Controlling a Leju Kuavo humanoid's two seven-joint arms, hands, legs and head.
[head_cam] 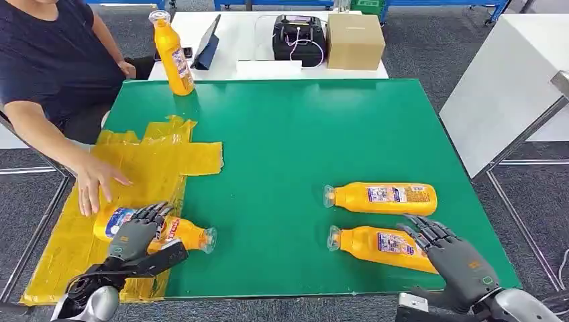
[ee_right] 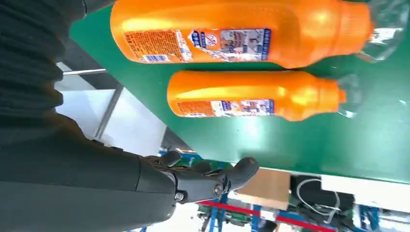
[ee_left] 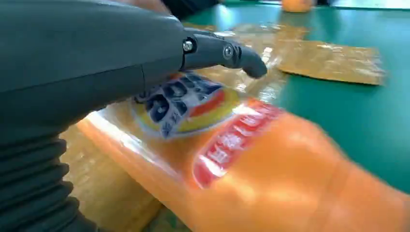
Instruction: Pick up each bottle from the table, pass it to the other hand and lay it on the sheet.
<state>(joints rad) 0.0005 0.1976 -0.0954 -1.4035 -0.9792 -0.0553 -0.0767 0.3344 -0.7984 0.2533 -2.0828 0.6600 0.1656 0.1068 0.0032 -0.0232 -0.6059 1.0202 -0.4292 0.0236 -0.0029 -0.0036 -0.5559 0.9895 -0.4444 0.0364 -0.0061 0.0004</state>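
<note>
— Left hand [head_cam: 137,233] first: what's it doing?
— Its fingers lie over the bottle on the sheet [head_cam: 178,231], which rests on its side at the near edge of the yellow sheet [head_cam: 141,161], neck poking out onto the green table [head_cam: 295,127]. From the left wrist view I can tell the fingers are open and do not clamp it.
— So which step is this?
— Laying down, I'd judge; the next move calls for drawing clear.
— And the right hand [head_cam: 446,251]?
— Fingers apart, holding nothing, just beside the nearer lying bottle [head_cam: 379,247], with the farther lying bottle [head_cam: 382,198] beyond it. That one looks next to be picked up.
— Anything else?
— A person's hand [head_cam: 94,184] rests on the sheet; an upright bottle [head_cam: 173,57] stands at the far corner.
</note>
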